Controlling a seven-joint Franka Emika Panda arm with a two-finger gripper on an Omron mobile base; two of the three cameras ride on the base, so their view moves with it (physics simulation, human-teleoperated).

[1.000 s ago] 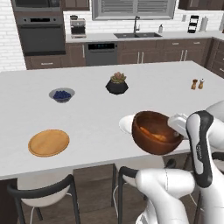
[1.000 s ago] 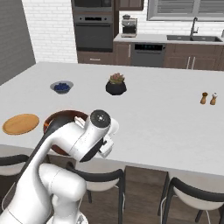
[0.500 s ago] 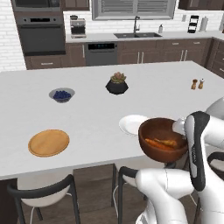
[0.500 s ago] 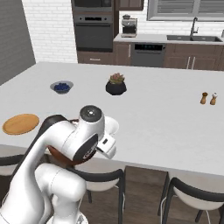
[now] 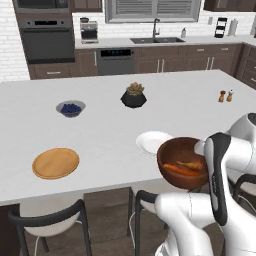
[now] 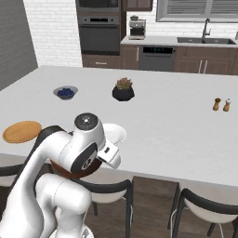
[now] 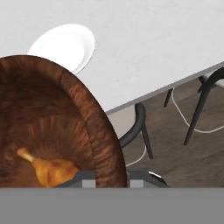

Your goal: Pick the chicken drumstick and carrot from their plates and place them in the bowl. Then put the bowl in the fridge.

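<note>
While the end effector (image 7: 111, 177) is clamped on the rim of the bowl (image 5: 183, 161), its two tips seen either side of the wooden wall in the hand view, the bowl is held clear of the counter (image 5: 115, 130), out past its near edge and above the chairs. Inside the bowl the chicken drumstick (image 7: 48, 168) lies with its pale bone end pointing away from the tips, and the carrot (image 5: 181, 169) is seen beside it in the left base view. Just behind the bowl, the white plate (image 5: 152, 142) sits bare near the counter's edge; the wooden plate (image 5: 55, 162) lies bare well apart to the left. Both foods are thus judged to be loaded, and the step in hand is taken to be the carrying of the bowl to the fridge, which cannot be made out from these views. The next move is judged to call for a level bowl, so that nothing rolls out, and for the base to be turned away from the counter toward the fridge.
</note>
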